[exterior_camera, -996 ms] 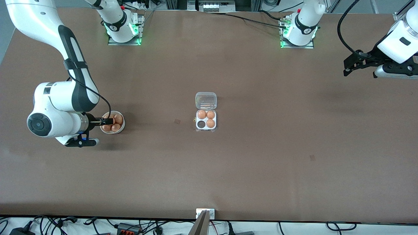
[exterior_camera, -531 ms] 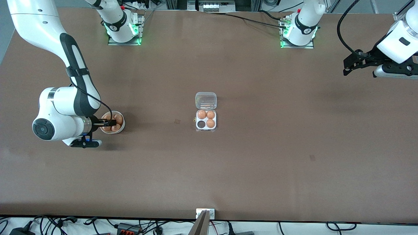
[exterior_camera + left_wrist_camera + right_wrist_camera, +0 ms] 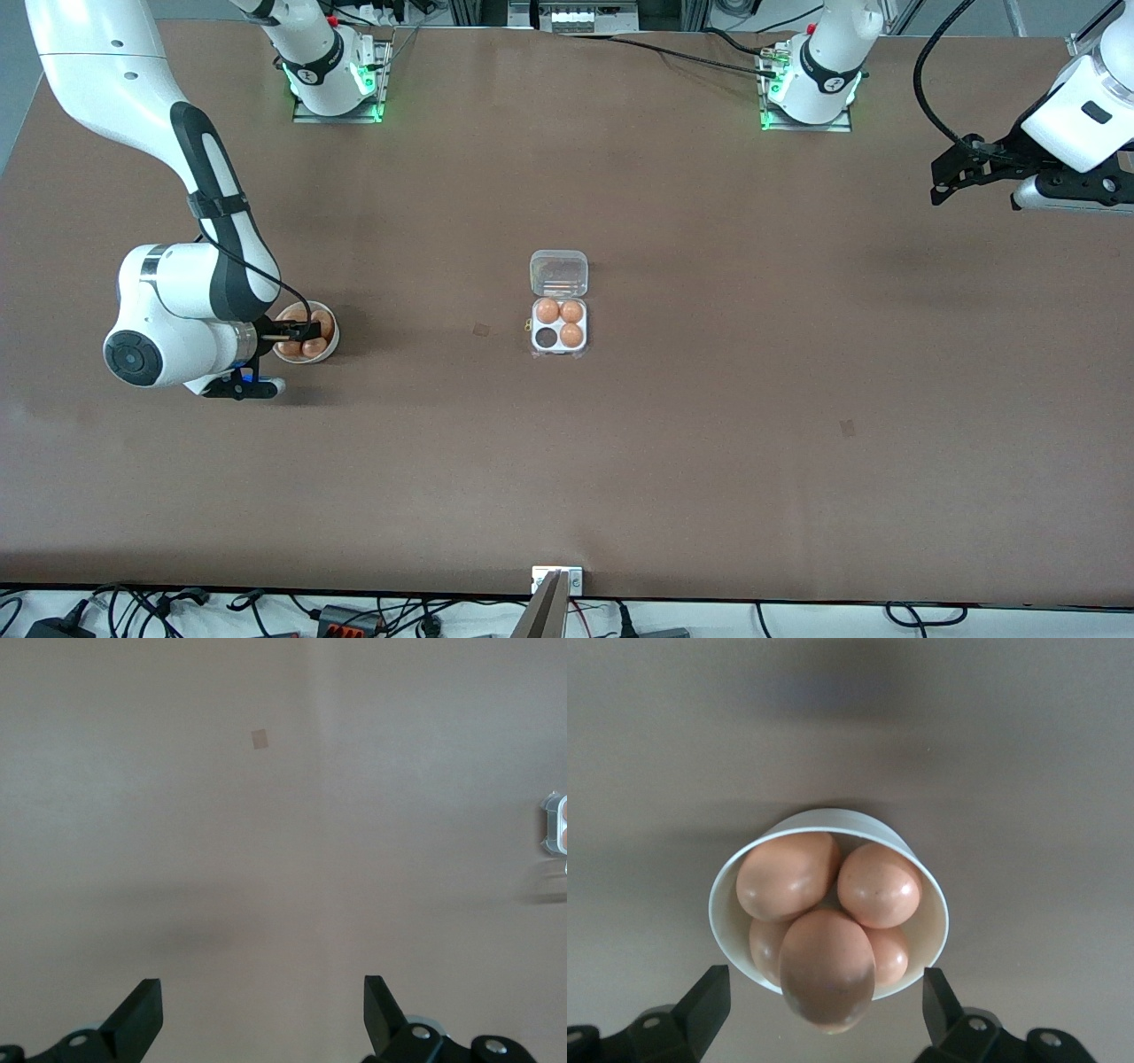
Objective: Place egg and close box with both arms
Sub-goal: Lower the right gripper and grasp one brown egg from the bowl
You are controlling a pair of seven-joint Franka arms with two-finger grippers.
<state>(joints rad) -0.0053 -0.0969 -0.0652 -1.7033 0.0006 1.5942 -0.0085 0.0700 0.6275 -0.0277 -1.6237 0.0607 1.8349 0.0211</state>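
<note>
The box (image 3: 559, 325) sits mid-table with its clear lid (image 3: 558, 273) laid open. Its white tray holds three eggs, and the cell (image 3: 546, 337) nearest the camera, toward the right arm's end, is empty. A round white bowl (image 3: 331, 347) holds several orange-brown eggs. My right gripper (image 3: 306, 332) hangs over the bowl, open. In the right wrist view the top egg (image 3: 827, 970) lies between the open fingers (image 3: 709, 1001) of the right gripper (image 3: 821, 985), and neither touches it. The bowl's rim (image 3: 833, 818) shows around the pile. My left gripper (image 3: 941, 188) waits, open and empty (image 3: 261, 992), above the table's left-arm end.
Small tape marks lie on the brown table (image 3: 481, 330) (image 3: 848, 428), one also in the left wrist view (image 3: 260, 739). The box's edge shows there too (image 3: 556, 824). A metal bracket (image 3: 556, 580) sits at the table's front edge.
The right arm's elbow and wrist have shifted a little toward the box, with its gripper staying over the bowl. The left arm has not moved.
</note>
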